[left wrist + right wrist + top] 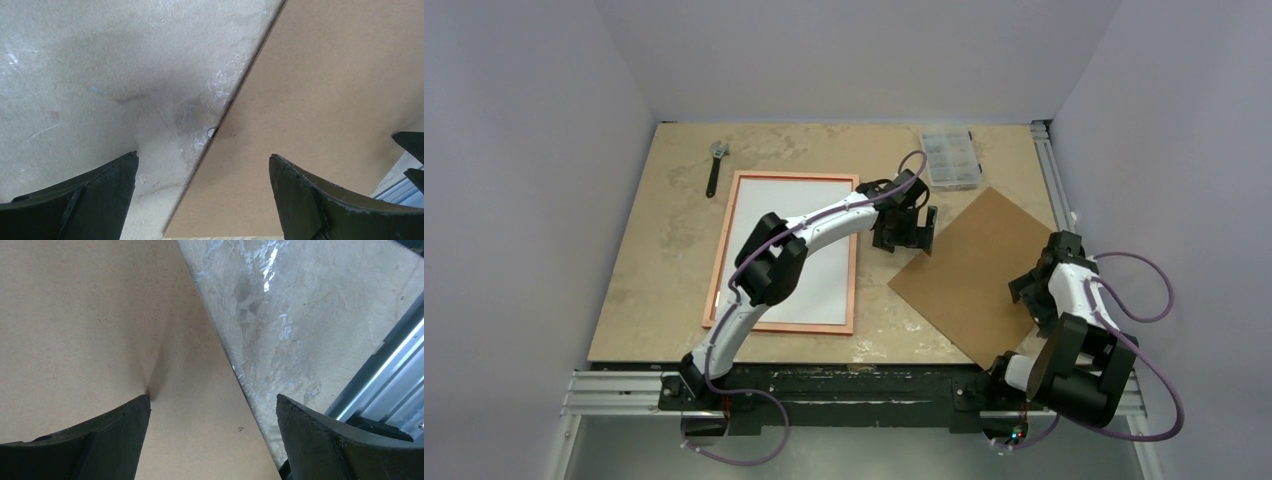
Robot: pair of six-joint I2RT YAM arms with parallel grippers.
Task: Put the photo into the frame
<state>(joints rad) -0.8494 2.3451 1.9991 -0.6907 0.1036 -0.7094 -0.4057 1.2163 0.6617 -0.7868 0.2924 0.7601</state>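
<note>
The photo (824, 290) seems already laid white side up inside the frame (794, 175), left of centre in the top view. What is left, I think, is the brown board (974, 270) at the right. The left claw (203, 160) and the right claw (213, 400) both stand open at its edges, holding nothing

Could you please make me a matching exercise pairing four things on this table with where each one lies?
Things:
1. thin copper-coloured rectangular frame
2. brown rectangular backing board
3. dark metal wrench
4. clear plastic compartment box

Places:
A. far edge, right of centre
B. left half, long sides running near to far
C. right half, turned diagonally
D. far-left corner

Pairs: 1-B; 2-C; 3-D; 4-A.
</note>
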